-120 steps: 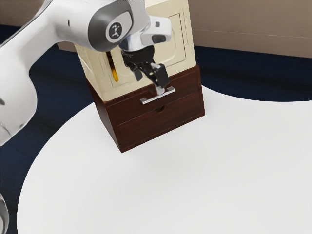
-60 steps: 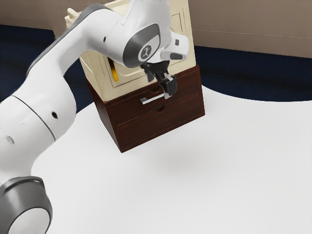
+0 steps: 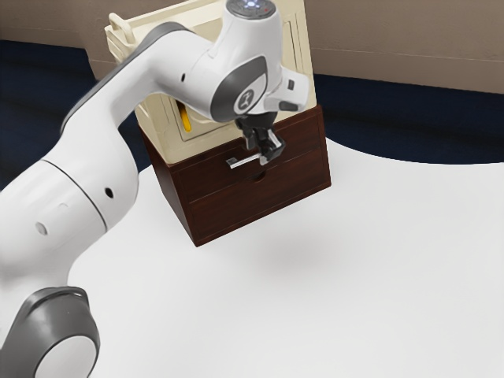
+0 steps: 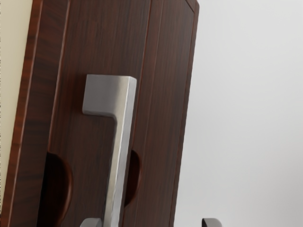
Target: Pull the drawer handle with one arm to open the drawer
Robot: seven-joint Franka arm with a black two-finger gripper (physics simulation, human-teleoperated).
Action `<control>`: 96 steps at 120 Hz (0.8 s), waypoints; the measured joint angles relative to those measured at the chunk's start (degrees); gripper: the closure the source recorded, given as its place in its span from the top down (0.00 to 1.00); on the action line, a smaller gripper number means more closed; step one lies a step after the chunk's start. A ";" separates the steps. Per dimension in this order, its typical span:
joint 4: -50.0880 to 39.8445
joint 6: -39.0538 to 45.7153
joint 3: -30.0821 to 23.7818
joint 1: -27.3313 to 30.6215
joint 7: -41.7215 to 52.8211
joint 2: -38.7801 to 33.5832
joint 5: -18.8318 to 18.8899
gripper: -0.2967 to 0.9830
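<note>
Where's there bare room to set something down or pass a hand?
Bare tabletop runs from the brown drawer unit's front to the exterior view's lower edge, and on toward its right. It's crowded at the handle, where my gripper is, and at the view's left, where my arm reaches in.

From where I'm standing, the arm (image 3: 118, 150) is smooth, glossy white, all rounded, bulging sections. A thin dark seam (image 3: 75, 189) rings one of them, near a small dark round hole (image 3: 109, 192). Grey covers wrap the joints, the lowest framing a white disc (image 3: 67, 358). Closer to the black, angular end effector (image 3: 266, 151) I see a dark emblem (image 3: 246, 98), and bluish-white lights (image 3: 250, 4) dot a grey round cap (image 3: 264, 11).
</note>
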 joint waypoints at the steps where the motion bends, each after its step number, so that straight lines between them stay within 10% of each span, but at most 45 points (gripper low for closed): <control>1: 0.00 0.04 0.01 0.05 0.03 0.01 -0.01 0.40; 72: 0.82 2.67 -0.01 1.91 1.38 2.78 -2.38 0.37; 88: -1.42 3.49 0.00 1.89 1.49 2.35 -2.82 0.30; 96: -5.22 4.73 0.34 1.23 1.38 0.37 -2.90 0.10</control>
